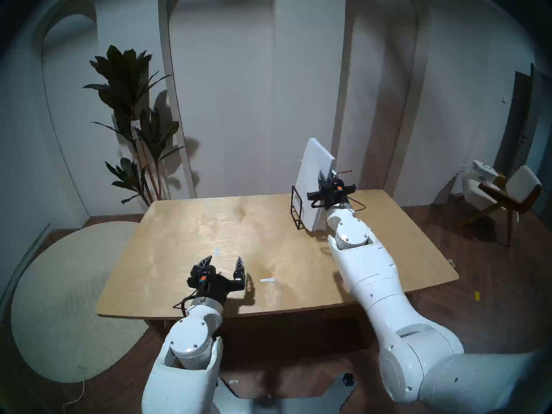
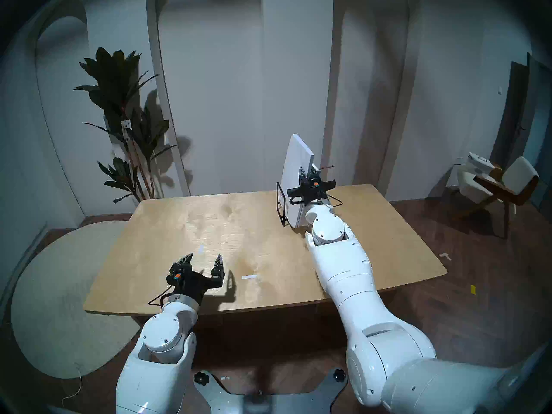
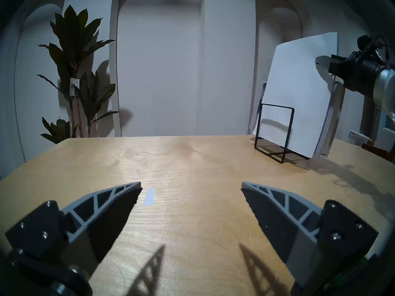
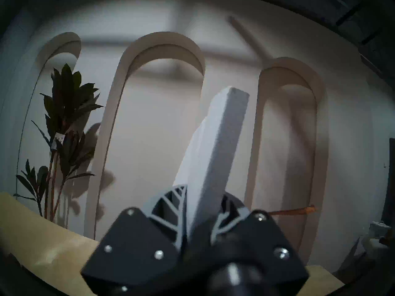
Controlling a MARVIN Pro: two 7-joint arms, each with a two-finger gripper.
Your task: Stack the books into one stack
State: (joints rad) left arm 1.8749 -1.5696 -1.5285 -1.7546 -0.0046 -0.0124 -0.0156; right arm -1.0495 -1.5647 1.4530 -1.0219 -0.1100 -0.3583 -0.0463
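A large thin white book [image 1: 313,171] stands upright, leaning, in a black wire rack [image 1: 295,207] at the table's far right. My right gripper [image 1: 327,177] is shut on its near edge, about three quarters of the way up. In the right wrist view the fingers [image 4: 171,203] clamp the book [image 4: 222,150] from both sides. In the left wrist view the edge of a second, greyish book [image 3: 335,118] shows behind the white one [image 3: 299,97]. The blue book is out of view. My left gripper [image 1: 224,259] is open and empty, low over the table's near left.
The wooden table [image 1: 209,219] carries two small white tape strips [image 1: 266,280] [image 1: 217,250]. A tall plant [image 1: 131,111] stands behind the far left corner. A chair [image 1: 501,195] stands right of the table, and a round rug [image 1: 59,300] lies to the left.
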